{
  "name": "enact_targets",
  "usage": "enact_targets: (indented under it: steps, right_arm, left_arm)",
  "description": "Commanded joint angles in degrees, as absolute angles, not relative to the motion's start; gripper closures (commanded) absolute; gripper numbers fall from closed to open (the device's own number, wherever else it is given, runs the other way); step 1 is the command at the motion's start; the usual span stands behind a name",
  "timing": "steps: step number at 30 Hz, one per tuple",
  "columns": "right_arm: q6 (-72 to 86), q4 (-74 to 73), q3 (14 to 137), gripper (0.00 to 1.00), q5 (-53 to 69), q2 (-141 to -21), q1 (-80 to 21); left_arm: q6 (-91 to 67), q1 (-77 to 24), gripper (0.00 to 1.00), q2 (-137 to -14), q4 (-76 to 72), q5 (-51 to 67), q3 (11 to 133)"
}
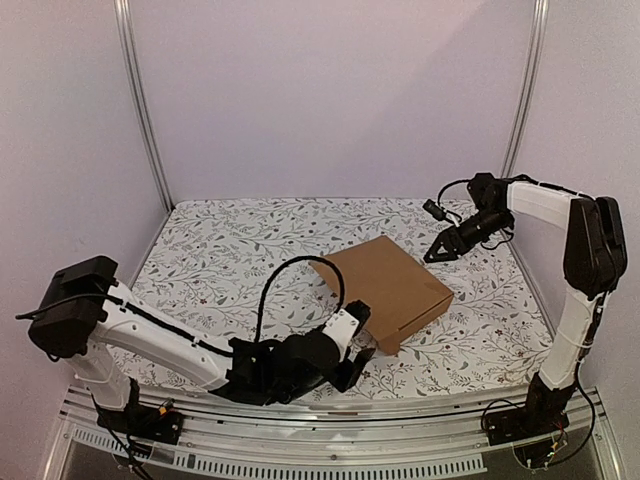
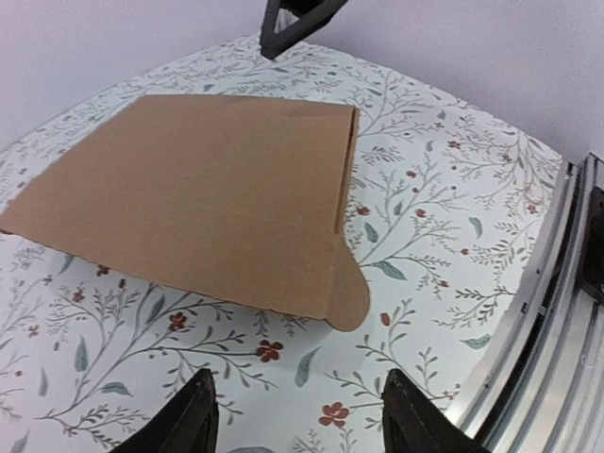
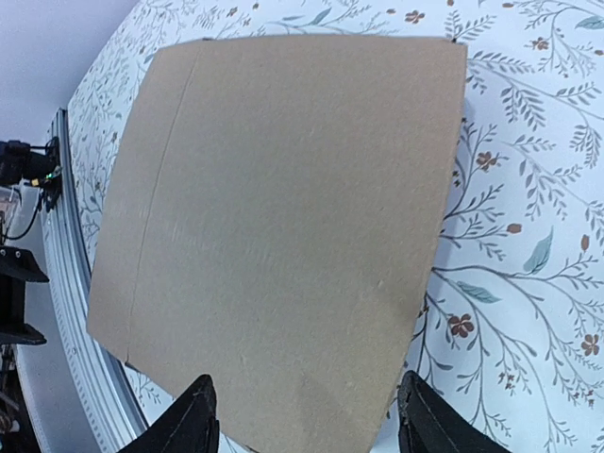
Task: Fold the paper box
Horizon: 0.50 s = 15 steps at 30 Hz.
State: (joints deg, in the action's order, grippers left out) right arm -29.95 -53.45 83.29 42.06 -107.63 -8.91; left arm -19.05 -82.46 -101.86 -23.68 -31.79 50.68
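Paper box (image 1: 390, 290) lies mid-right on tabletop (image 1: 220, 250), lid down, so prob. nearly done. Plain brown, flat top, one crease. Rounded tab (image 2: 349, 300) pokes out at near corner; next move prob. tuck it in w/ lid pinned. Left gripper (image 1: 358, 352) just near of box, jaws apart, empty. Right gripper (image 1: 438, 250) by far-right edge, jaws apart, empty.

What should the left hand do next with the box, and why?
Probably ease the left fingers forward to the rounded tab sticking out of the paper box and tuck it in. The box lies flat and looks closed, and those fingers stand open just short of the tab.
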Motion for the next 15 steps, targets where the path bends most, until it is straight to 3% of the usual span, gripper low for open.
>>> enact_targets:
  steps: [1,6,15]
  right_arm:
    - [-22.78,-51.31,88.97,0.41,42.31,-113.79,-8.51]
    - [-22.61,-53.86,91.53,0.51,43.59,-119.23,-8.61]
    - [-22.67,-54.76,91.85,0.58,40.55,-122.9,-8.61]
  left_arm:
    - [-25.49,-82.62,0.35,-97.93,-12.67,-49.85,49.15]
    - [-27.15,-82.52,0.32,-95.42,-12.29,-51.9,47.1]
    - [-26.95,-82.46,0.32,-96.5,-10.37,-53.17,47.76]
